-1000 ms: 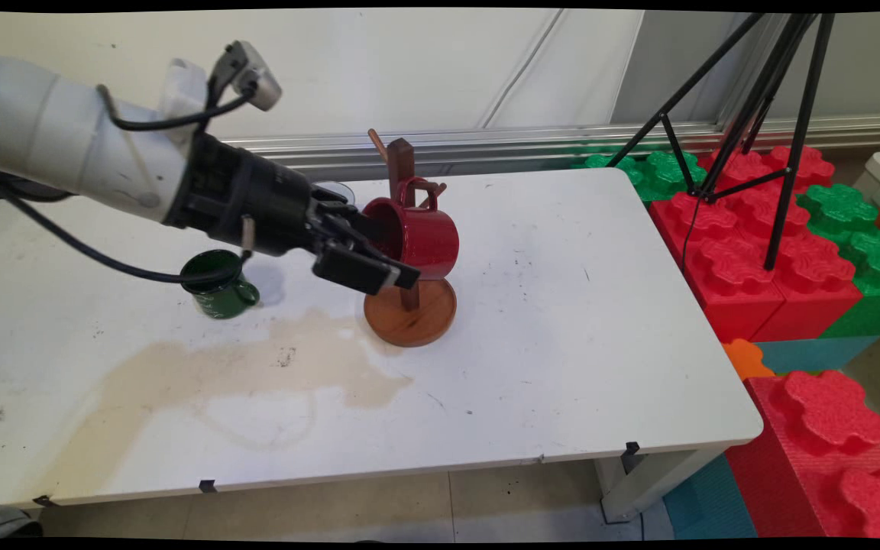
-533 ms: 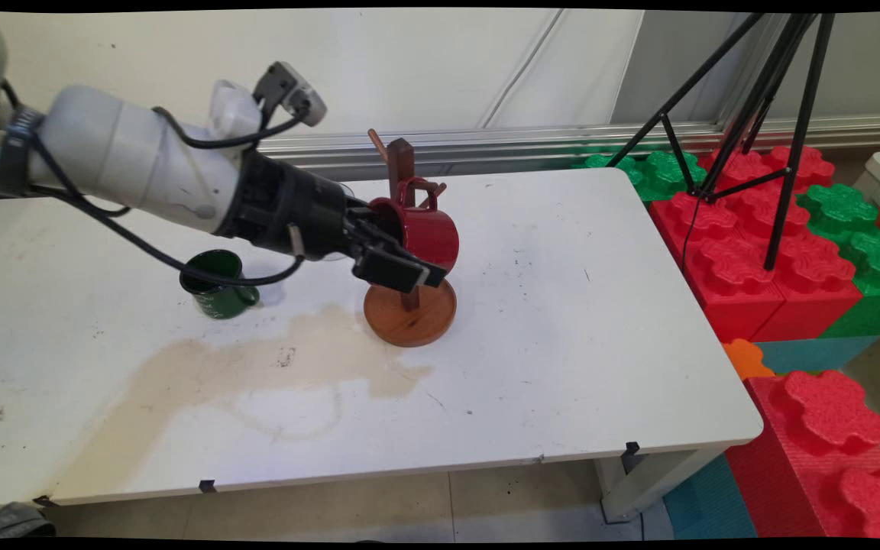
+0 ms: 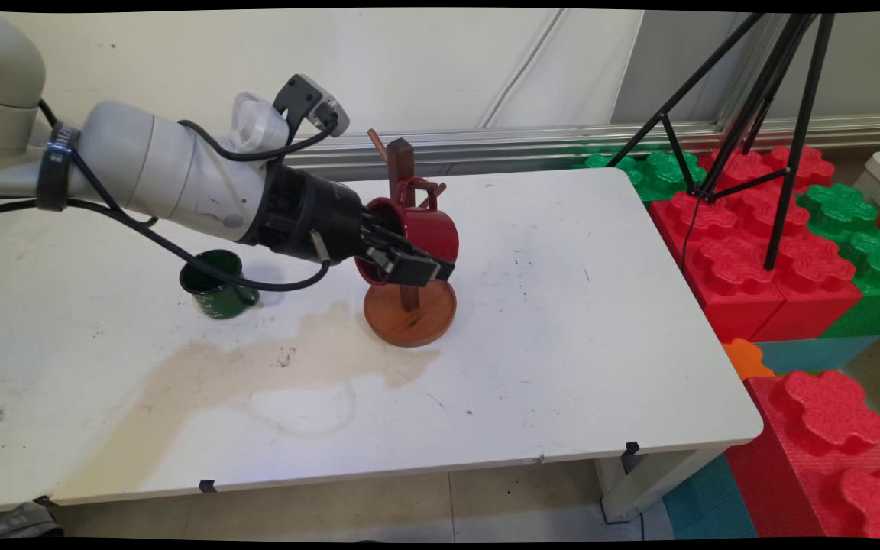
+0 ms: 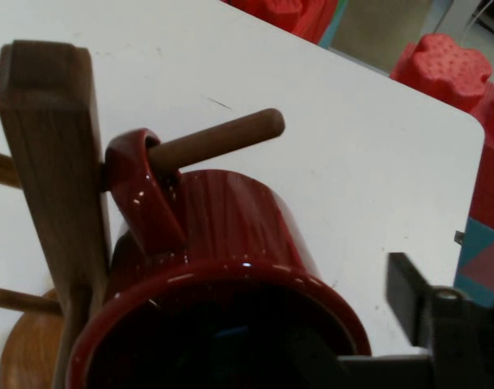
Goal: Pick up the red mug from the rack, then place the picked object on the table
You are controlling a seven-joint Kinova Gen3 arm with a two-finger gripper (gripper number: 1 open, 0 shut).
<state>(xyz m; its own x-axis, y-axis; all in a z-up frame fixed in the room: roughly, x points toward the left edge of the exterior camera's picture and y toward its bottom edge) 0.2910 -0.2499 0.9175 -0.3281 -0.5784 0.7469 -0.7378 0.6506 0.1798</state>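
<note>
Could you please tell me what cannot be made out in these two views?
- Main view: the hand covers most of the mouth of the red mug and part of the post of the wooden rack.
- Hand view: the bottom edge cuts off the mug's mouth, and the mug hides most of the rack's base.
- Main view: the lettering on the green mug is too small to read.

Gripper (image 3: 409, 263) at the red mug's (image 3: 418, 233) rim
The mug hangs on the wooden mug tree (image 3: 408, 252); a green mug (image 3: 215, 284) stands to the left of the hand on the white table (image 3: 562, 344)
</note>
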